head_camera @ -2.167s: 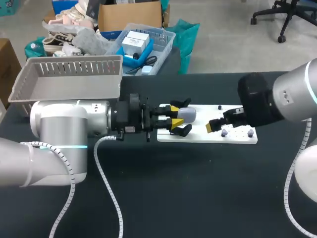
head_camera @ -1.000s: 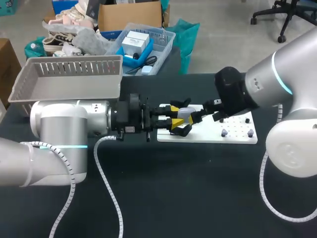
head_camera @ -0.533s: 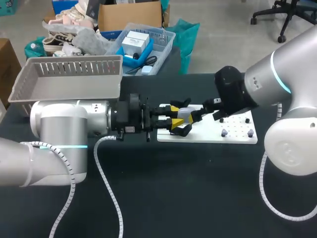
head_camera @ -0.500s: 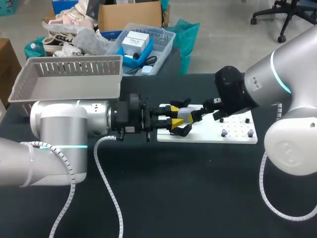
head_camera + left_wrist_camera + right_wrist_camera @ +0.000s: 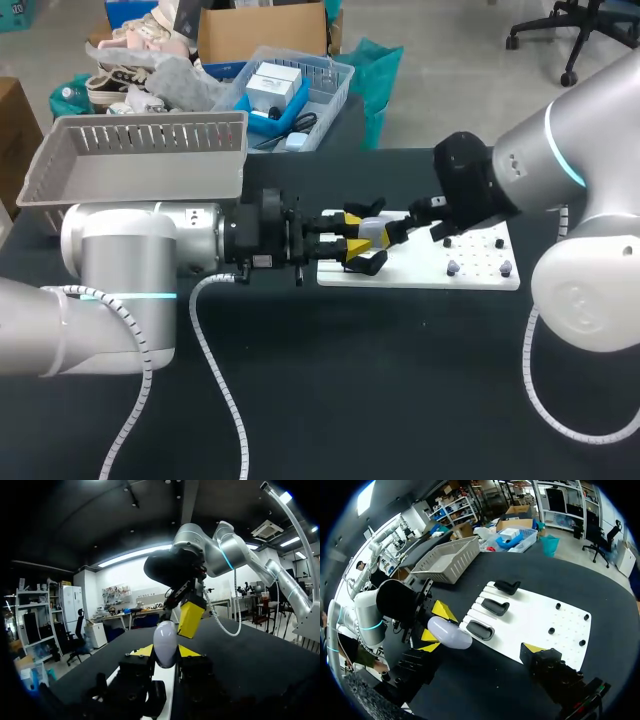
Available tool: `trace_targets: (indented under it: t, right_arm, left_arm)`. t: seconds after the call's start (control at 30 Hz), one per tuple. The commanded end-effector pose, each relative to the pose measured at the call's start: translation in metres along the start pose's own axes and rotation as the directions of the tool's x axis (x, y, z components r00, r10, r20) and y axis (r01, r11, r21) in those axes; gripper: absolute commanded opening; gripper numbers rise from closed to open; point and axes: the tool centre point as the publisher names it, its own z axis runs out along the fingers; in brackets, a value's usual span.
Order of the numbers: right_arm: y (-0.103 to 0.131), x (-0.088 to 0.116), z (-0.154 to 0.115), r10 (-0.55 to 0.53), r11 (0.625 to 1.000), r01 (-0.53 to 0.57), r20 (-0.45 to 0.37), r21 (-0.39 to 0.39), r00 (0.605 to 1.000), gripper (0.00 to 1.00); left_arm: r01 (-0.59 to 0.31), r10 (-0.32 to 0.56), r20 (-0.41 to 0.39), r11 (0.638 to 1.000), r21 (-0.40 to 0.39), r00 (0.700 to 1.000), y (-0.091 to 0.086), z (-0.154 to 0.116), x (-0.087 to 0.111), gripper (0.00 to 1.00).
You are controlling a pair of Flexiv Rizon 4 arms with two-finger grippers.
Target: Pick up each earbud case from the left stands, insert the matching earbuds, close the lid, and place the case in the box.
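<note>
Over the left end of the white board, the left gripper is clenched on a pale lavender earbud case, one yellow tip on each side, holding it just above the black stands. The right arm has swung in from the right part of the board, where it hung about two seconds ago. Its right gripper now sits directly against the right side of the case. Over the last second it has barely moved. From the left wrist, its yellow tip stands just behind the case, touching it or nearly so. That gripper is parted wide and carries nothing. The case reads as a smooth closed oval, so the lid seems not yet raised. The approach looks finished, and the likely step in hand is opening the lid or seating an earbud. Two small pale pieces, probably earbuds, remain on the near right of the board. The grey box waits at the far left.
</note>
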Motion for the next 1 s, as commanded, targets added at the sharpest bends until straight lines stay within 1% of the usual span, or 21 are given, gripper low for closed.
trace_targets:
  t: [0.03, 0.4, 0.53, 0.67, 0.77, 0.83, 0.93, 1.0]
  right_arm:
    - [0.003, -0.001, 0.000, 0.000, 1.000, 0.000, 0.005, 0.011, 1.000, 1.00]
    - [0.003, -0.007, -0.005, -0.009, 1.000, 0.008, 0.022, 0.024, 1.000, 1.00]
    - [0.002, -0.014, -0.010, -0.022, 0.999, 0.021, 0.035, 0.037, 0.999, 1.00]
    - [0.003, -0.022, -0.018, -0.031, 0.999, 0.028, 0.076, 0.043, 0.997, 1.00]
    - [-0.001, -0.025, -0.027, -0.030, 0.998, 0.023, 0.111, 0.066, 0.993, 1.00]
    - [-0.008, -0.024, -0.033, -0.030, 0.994, 0.017, 0.134, 0.104, 0.991, 1.00]
    - [-0.024, -0.023, -0.044, -0.020, 0.988, -0.004, 0.149, 0.155, 0.989, 1.00]
    - [-0.037, -0.021, -0.050, -0.010, 0.978, -0.022, 0.152, 0.207, 0.988, 1.00]
  left_arm:
    - [-0.001, 0.001, 0.003, 1.000, 0.001, 1.000, 0.001, 0.000, 0.001, 0.00]
    - [-0.001, 0.001, 0.003, 1.000, 0.001, 1.000, 0.001, 0.000, 0.001, 0.00]
    - [-0.001, 0.001, 0.003, 1.000, 0.001, 1.000, 0.001, 0.000, 0.001, 0.00]
    - [-0.001, 0.001, 0.003, 1.000, 0.001, 1.000, 0.001, 0.000, 0.001, 0.00]
    - [-0.001, 0.001, 0.003, 1.000, 0.001, 1.000, 0.001, 0.000, 0.001, 0.00]
    - [-0.001, 0.001, 0.003, 1.000, 0.001, 1.000, 0.001, 0.000, 0.001, 0.00]
    - [-0.001, 0.001, 0.003, 1.000, 0.001, 1.000, 0.001, 0.000, 0.001, 0.00]
    - [-0.001, 0.001, 0.003, 1.000, 0.001, 1.000, 0.001, 0.000, 0.001, 0.00]
